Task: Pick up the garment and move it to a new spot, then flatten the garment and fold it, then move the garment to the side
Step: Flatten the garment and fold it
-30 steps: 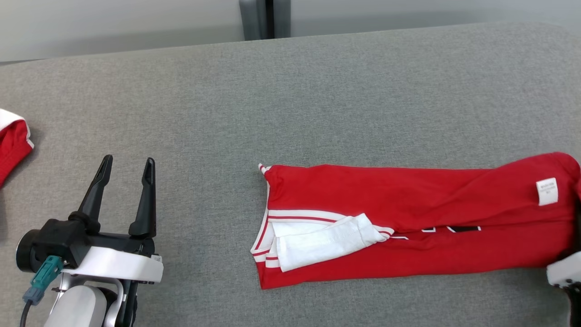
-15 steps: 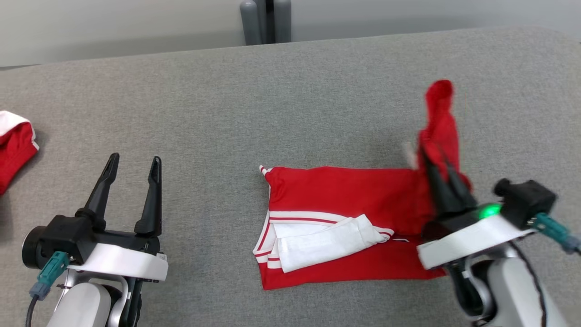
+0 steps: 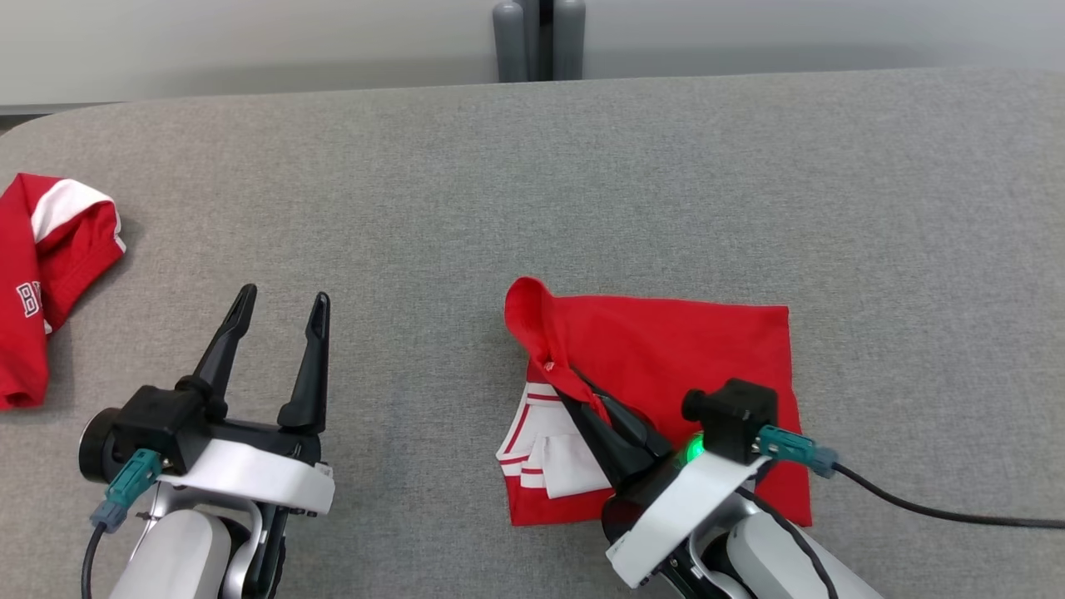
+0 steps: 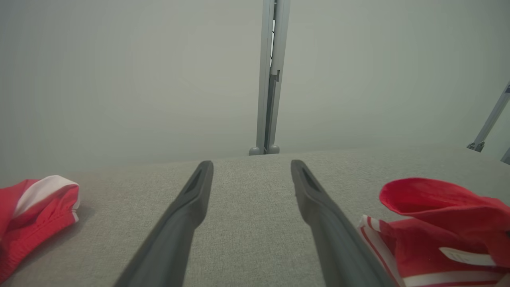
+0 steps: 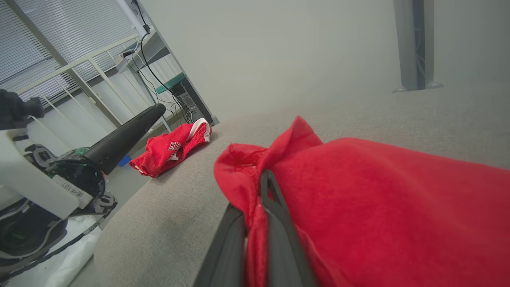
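Right gripper pinches the garment's folded-over edge; the right wrist view shows cloth between its fingers. Garment lies mid-near on the table, partly under that arm. Left gripper gapes empty; spare shirt far left.

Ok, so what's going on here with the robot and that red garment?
The robot is mid-fold on the grey table. Its right end effector is shut on a pinch of the red garment, holding that raised edge over the garment's left end, above the white-striped trim. The left end effector is open and empty, over bare table to the left. A second garment lies bunched at the table's far left.
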